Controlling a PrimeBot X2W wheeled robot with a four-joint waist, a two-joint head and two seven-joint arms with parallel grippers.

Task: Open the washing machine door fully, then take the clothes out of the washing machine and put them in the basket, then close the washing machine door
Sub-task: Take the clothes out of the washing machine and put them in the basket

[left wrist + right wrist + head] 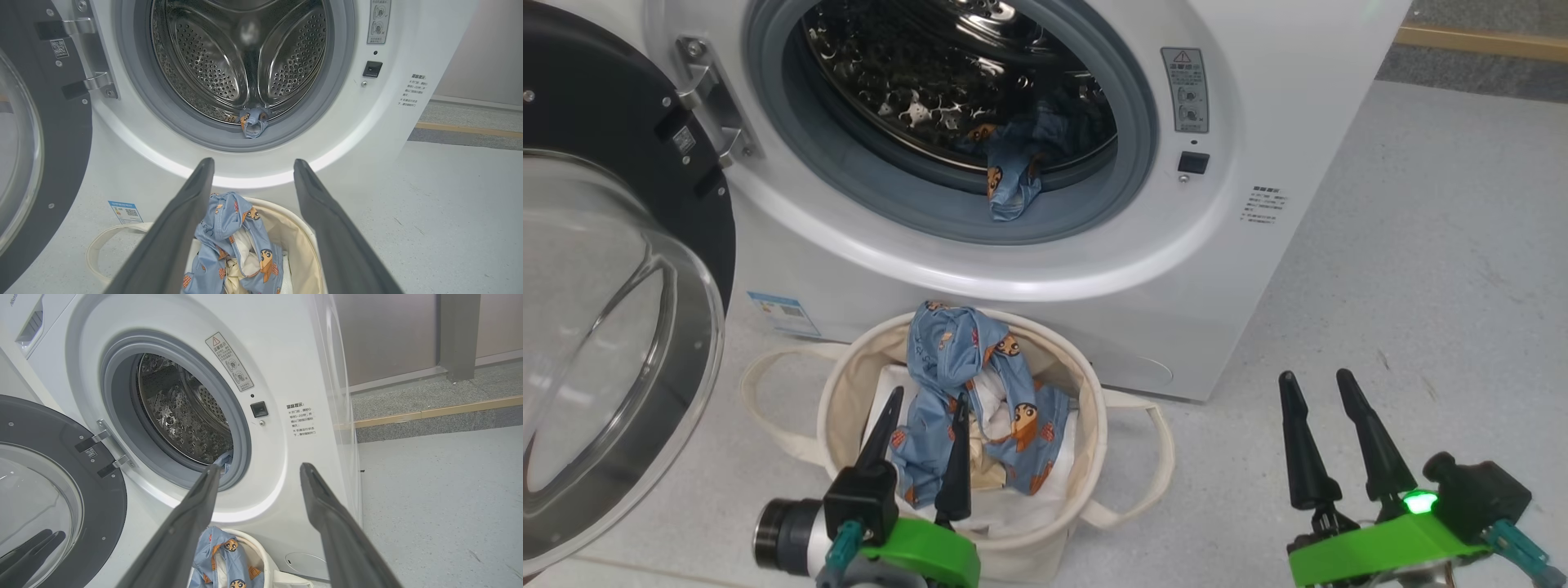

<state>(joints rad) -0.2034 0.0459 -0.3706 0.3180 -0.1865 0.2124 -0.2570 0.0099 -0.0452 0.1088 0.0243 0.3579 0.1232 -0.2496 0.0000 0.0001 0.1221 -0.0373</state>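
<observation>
The washing machine stands with its door swung wide open to the left. One light blue garment hangs over the grey rim of the steel drum. Another blue garment with orange animals lies in the cream basket on the floor before the machine. My left gripper hovers open just above the basket, nothing between its fingers. My right gripper is open and empty over the floor to the right of the basket. The right wrist view shows the drum opening and the garment's edge.
White paper-like material lies under the garment in the basket. The basket's handles spread left and right on the grey floor. A wooden strip runs along the floor behind the machine at the right.
</observation>
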